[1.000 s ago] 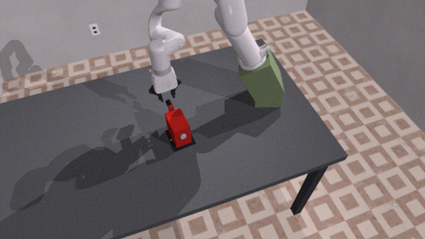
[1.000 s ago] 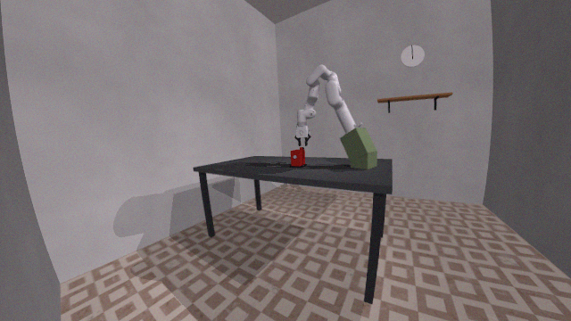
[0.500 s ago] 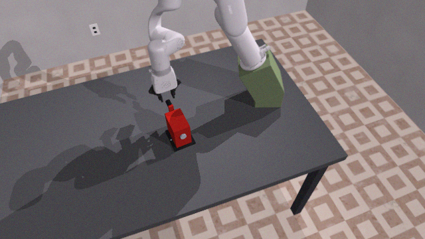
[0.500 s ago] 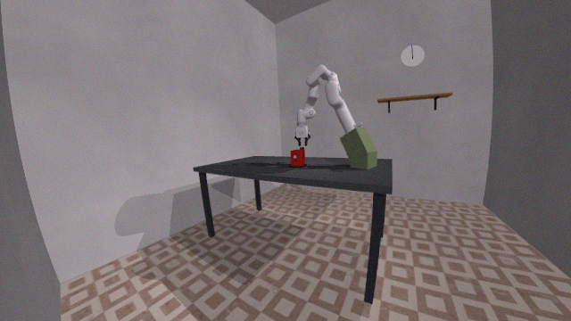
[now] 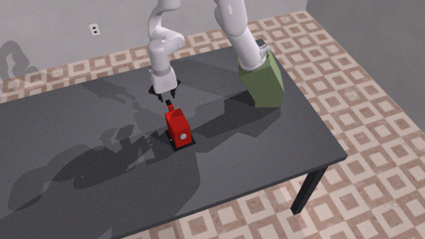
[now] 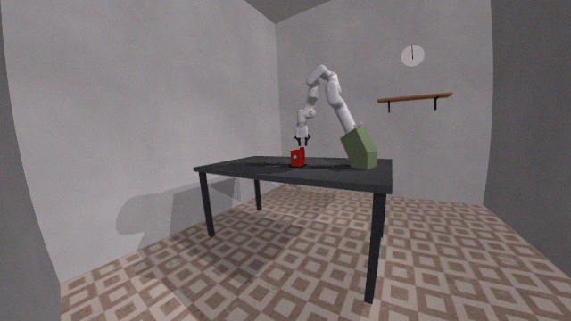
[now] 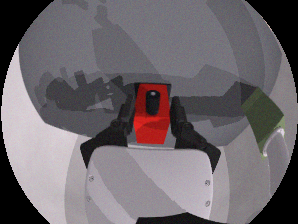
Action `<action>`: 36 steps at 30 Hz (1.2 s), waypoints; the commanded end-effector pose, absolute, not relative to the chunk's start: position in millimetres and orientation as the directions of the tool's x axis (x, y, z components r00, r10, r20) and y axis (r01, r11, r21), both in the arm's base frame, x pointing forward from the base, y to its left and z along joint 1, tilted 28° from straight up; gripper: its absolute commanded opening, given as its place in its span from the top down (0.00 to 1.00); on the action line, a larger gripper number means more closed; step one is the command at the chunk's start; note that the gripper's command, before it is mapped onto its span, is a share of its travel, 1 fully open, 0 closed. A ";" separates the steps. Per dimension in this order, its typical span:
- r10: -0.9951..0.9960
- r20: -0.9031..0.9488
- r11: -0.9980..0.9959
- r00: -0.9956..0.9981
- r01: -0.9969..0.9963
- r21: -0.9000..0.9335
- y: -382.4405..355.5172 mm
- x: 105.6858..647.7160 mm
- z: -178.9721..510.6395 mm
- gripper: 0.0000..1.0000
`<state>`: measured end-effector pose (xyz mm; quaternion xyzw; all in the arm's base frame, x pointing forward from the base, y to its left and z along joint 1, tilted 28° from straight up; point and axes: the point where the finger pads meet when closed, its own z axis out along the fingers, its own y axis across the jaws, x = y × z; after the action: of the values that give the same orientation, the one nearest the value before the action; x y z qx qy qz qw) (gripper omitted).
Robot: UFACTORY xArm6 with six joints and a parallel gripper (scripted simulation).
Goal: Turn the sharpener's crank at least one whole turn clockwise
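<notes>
Approach step: gripper (image 5: 165, 96) released, half-spread, poised just above knob (image 5: 169, 102). Next, descent needed until knob is straddled, then clenched.

red sharpener (image 5: 178, 127) stands mid-table; green pedestal (image 5: 263, 81) blocks the far right edge; left half open

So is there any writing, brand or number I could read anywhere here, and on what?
No readable text in any view.
A faint grey mark on the white body of the claw: too blurred to read.
The round white wall clock: no numerals visible.
The red box-shaped pencil sharpener and the green block base: no labels.
</notes>
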<state>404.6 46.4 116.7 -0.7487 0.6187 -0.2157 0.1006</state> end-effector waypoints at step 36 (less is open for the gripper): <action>-0.970 0.198 -0.214 0.141 -0.882 -0.420 43.9 416.3 96.4 0.46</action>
<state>413.3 44.1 99.1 -0.7491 0.6188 -0.2142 0.1004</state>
